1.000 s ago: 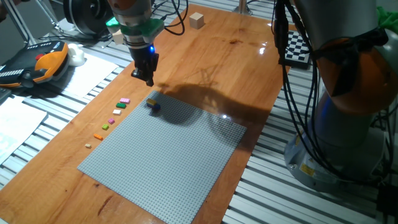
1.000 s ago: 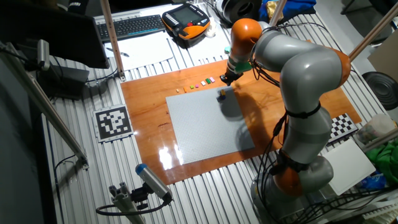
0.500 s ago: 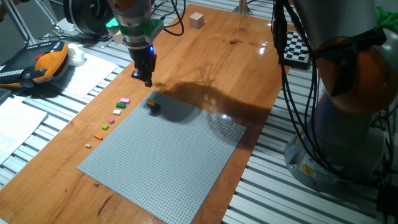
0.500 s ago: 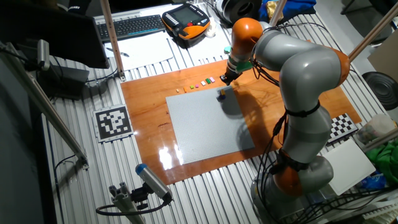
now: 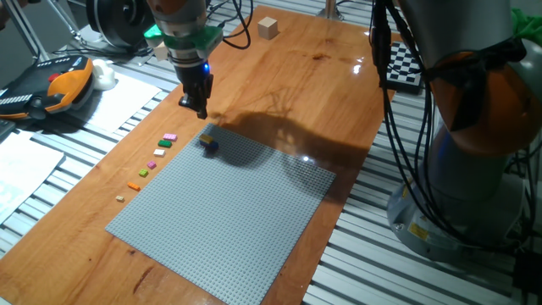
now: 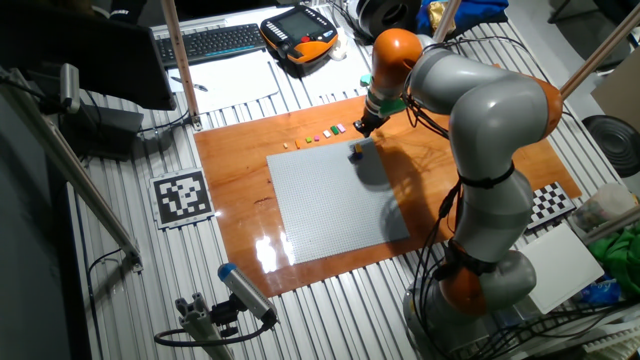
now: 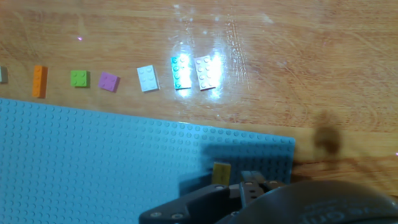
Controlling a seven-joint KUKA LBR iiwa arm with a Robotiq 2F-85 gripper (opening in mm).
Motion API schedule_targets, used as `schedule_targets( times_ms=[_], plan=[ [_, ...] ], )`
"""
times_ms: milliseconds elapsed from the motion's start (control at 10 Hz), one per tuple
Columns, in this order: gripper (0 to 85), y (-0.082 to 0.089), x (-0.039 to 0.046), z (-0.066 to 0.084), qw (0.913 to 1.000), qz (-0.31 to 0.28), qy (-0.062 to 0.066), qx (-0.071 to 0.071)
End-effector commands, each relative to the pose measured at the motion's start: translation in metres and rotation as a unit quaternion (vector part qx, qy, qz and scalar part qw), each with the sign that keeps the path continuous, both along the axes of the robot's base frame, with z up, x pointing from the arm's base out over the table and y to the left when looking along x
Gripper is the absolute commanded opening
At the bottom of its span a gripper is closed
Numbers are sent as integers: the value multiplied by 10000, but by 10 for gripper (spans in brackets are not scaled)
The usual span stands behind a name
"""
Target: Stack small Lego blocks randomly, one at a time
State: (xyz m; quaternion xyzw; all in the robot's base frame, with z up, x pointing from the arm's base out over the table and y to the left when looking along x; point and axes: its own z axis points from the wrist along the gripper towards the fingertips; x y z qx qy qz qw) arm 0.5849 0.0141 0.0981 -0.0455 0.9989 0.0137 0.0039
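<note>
The big grey and orange robot arm (image 6: 480, 150) reaches over the orange-brown wooden desk (image 5: 322, 93), on which lies the large flat grey studded baseplate (image 5: 224, 207). On the baseplate's far corner stands a small stack of Lego blocks, a yellow brick on a dark blue one (image 5: 208, 142), which the hand view shows as a tan-yellow top (image 7: 221, 172) just above the finger bodies.

The black two-finger hand (image 5: 200, 108) hangs above that corner of the baseplate, over the stack. Its fingers look close together with nothing visible between them; the hand is closed and holding nothing.

The coming move turns on that row: the loose small Lego blocks (image 5: 152, 161) lie in a line on the wood beside the baseplate's left edge, running away from the hand toward the camera. The pink brick (image 5: 170, 136) at the near end of the line is closest to the hand, with the green one (image 5: 165, 144) just beyond it. Both are oblong, their long axes lying roughly across the line. From there the orange brick (image 5: 134, 185) and the last tan one are well apart from the hand.
</note>
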Motion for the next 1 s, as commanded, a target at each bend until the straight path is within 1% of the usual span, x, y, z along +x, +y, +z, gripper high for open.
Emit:
schedule_targets(
  times_ms=[0, 900],
  plan=[
    [0, 2, -4, 1, 10000, 0, 8, 7],
    [0, 26, -32, -6, 10000, -22, 9, 31]
  ],
)
